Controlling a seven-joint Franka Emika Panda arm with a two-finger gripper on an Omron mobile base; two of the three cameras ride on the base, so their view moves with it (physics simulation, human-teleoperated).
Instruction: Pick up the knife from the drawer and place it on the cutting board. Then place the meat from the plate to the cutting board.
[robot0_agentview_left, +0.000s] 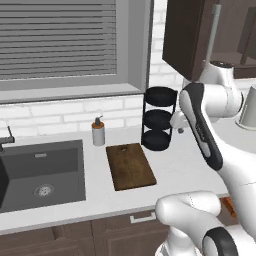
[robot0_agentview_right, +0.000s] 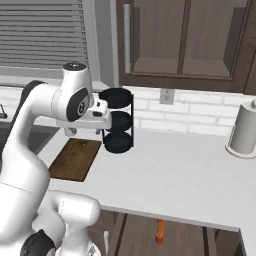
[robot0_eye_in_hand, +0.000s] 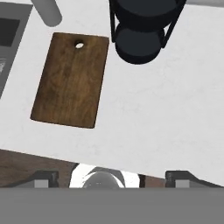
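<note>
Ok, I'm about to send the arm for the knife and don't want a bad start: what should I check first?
1. Flat dark brown wooden cutting board bare: ok.
2. Dark brown wooden drawer open: ok.
3. Small orange-handled knife lying inside it: ok.
4. Gripper open, fingertips wide apart: ok.
5. Gripper above the knife: not ok, it hangs over the white counter beside the board.
6. Which way the blade points: cannot tell.
</note>
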